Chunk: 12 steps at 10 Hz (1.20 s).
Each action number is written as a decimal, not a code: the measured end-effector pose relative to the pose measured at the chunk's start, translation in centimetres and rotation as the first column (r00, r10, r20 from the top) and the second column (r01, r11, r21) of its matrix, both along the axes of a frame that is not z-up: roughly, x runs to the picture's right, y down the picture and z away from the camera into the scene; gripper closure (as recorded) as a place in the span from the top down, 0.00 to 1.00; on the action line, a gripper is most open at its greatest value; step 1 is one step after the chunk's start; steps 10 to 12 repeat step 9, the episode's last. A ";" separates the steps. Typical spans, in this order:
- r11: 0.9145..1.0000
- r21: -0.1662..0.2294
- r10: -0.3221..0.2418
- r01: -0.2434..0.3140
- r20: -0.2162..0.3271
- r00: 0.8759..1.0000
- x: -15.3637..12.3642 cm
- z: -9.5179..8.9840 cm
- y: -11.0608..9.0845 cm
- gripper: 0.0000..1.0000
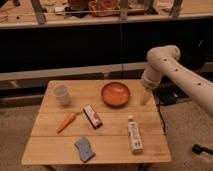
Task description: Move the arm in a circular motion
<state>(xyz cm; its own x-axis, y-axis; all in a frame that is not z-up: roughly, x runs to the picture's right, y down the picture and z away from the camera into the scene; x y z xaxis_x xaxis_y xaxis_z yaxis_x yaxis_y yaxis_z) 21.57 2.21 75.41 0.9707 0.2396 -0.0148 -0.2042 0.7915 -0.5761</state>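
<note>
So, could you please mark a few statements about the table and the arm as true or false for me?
1. The arm comes in from the right side of the view. True.
2. The gripper hangs over the white cup. False: it is by the right edge of the table, just right of the orange bowl.
3. The carrot lies inside the bowl. False: it lies on the table, below the cup.
4. A blue sponge lies near the front edge. True.
5. A white tube lies on the right part of the table. True.
</note>
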 end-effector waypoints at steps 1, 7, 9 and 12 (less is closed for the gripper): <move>1.000 -0.003 0.021 -0.021 -0.007 1.000 0.4 -0.1 0.4 0.80; 0.988 -0.028 0.147 -0.150 -0.100 0.984 -8.3 -2.6 4.4 0.80; 0.982 -0.026 0.181 -0.187 -0.146 0.973 -11.0 -4.9 6.8 0.80; 0.982 -0.026 0.181 -0.187 -0.146 0.973 -11.0 -4.9 6.8 0.80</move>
